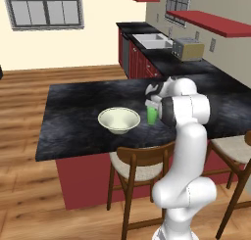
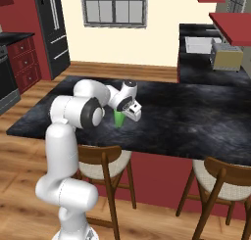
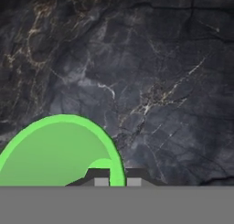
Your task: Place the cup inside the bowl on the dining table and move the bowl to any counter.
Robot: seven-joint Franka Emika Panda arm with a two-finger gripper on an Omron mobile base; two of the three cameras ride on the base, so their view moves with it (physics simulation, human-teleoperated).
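The white arm reaches over the dark marbled table, and its tool is closed on the rim of the green cup, with one finger inside the wall and one outside, as the hand view shows. In that view the cup's round mouth sits at the lower left, seen from above against the veined stone. The cup stands upright on the table, near the edge that faces the robot. In the left base view the wrist hides its top, and in the right base view its green body shows just below the hand. The cream bowl rests on the same table, near the cup but apart from it, on the cup's left in the left base view; its pale inside holds nothing. Two wooden chairs with light seats stand at the near edge of the table, one just beside the arm and one further to the right. Behind the table a counter carries a sink and a toaster.
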